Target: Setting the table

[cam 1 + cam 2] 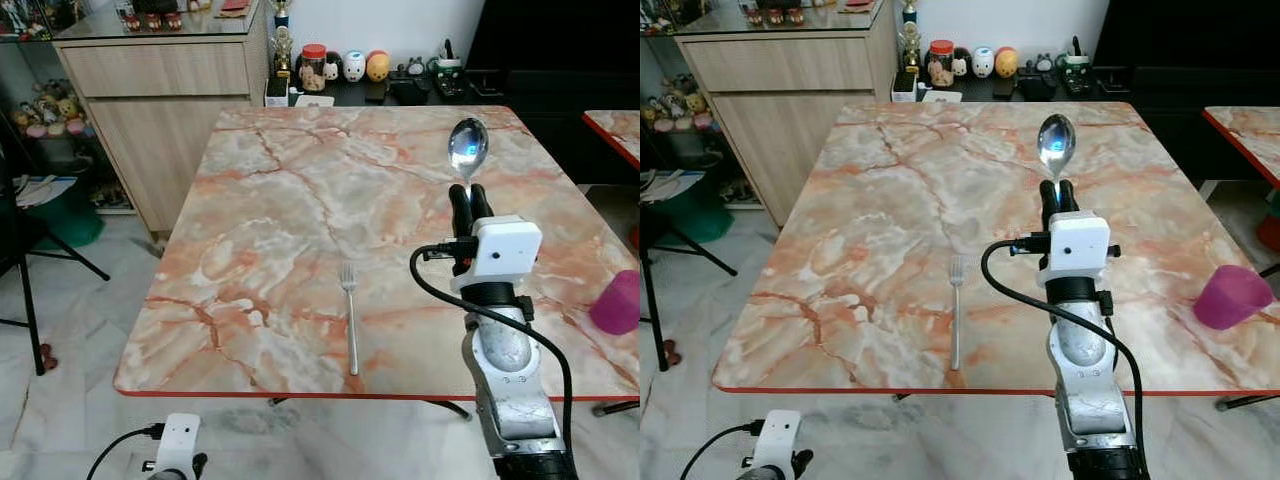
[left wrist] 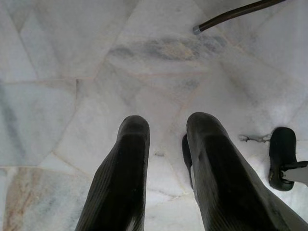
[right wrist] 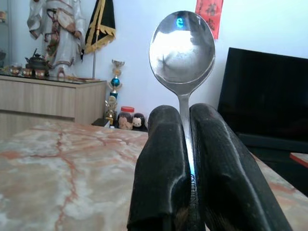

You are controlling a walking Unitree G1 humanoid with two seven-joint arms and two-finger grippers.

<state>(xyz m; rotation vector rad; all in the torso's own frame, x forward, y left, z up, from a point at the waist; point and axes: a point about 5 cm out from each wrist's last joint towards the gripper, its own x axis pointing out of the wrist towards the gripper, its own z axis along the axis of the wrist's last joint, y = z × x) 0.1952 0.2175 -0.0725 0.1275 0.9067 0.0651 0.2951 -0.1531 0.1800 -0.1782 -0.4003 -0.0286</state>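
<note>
A spoon is held over the table, ready to be laid beside the fork.

The marble table (image 1: 300, 200) is taken as the landmark; a pink cup (image 1: 617, 302) sits at its right edge. The right gripper (image 1: 469, 200) is raised above the table's right half, its jaws clamped tight on the neck of the spoon (image 1: 468, 148), which is held upright, bowl up, probably so it can be carried clear of the top. The fork (image 1: 349, 315) lies near the table's front edge, tines away, marking a place setting. The left gripper (image 2: 166, 144) hangs below the table's front edge over the floor, jaws slightly apart and holding nothing.
</note>
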